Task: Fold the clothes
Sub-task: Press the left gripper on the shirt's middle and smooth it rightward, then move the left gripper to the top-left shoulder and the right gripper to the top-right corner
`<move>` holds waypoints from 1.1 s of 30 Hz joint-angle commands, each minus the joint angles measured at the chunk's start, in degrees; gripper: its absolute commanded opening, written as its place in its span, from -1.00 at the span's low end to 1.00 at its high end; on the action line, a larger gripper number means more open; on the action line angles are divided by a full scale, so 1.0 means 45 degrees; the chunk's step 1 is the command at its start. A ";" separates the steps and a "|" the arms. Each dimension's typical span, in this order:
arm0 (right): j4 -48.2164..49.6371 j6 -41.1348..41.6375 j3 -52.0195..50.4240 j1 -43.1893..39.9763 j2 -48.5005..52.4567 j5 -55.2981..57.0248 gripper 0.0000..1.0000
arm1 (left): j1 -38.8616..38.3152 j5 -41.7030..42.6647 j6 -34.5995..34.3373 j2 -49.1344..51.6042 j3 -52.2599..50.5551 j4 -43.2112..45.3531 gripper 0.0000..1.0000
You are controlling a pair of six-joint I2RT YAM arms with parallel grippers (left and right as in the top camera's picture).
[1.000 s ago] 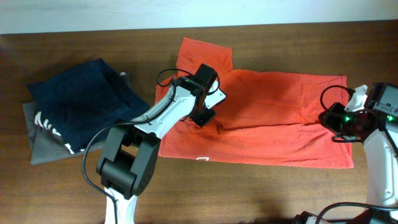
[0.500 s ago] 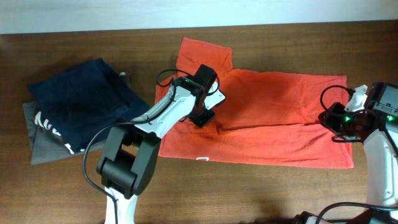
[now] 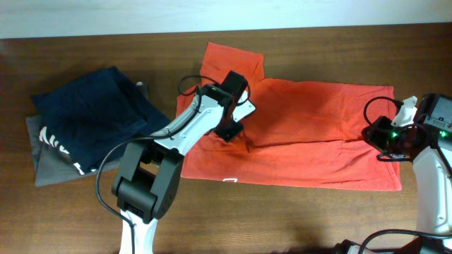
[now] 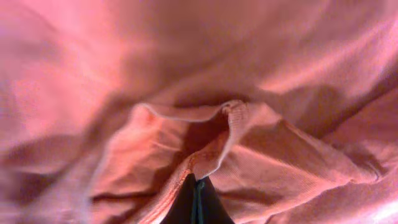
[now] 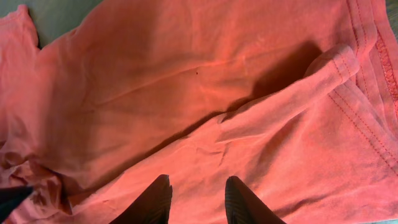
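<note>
On the counter [image 3: 282, 212], left fingers [image 4: 186, 210] pinch a fold of the orange-red T-shirt [image 3: 311, 134]; right fingers [image 5: 152, 202] stand spread over its hem.

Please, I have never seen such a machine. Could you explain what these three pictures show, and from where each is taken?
These are two robot arms at a wooden table, each ending in a two-finger gripper. One picture looks down from above; the other two come from cameras on the left and right wrists. On the table lie an orange-red T-shirt, spread out, and beside it a navy garment on top of a grey garment. The left gripper is shut, pinching a fold of the T-shirt. The right gripper is open over the shirt's hem end, holding nothing.
</note>
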 commanded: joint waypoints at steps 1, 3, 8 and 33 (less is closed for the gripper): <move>0.0044 0.0005 0.0121 -0.0010 0.0058 0.0170 -0.32 | -0.0029 -0.0325 0.0816 -0.0165 0.0529 0.0287 -0.99; 0.0039 0.0005 0.0121 -0.0010 0.0058 0.0170 -0.33 | -0.0063 -0.0325 0.1039 -0.0160 0.0525 0.0500 -0.99; 0.0044 0.0005 0.0121 -0.0010 0.0058 0.0170 -0.33 | -0.0175 0.0092 0.2181 -0.0160 0.0505 0.0996 -1.00; -0.0024 0.0000 0.0121 -0.0010 0.0058 0.0165 -0.33 | -0.0588 0.0121 0.4765 -0.0185 0.0811 0.1598 -0.55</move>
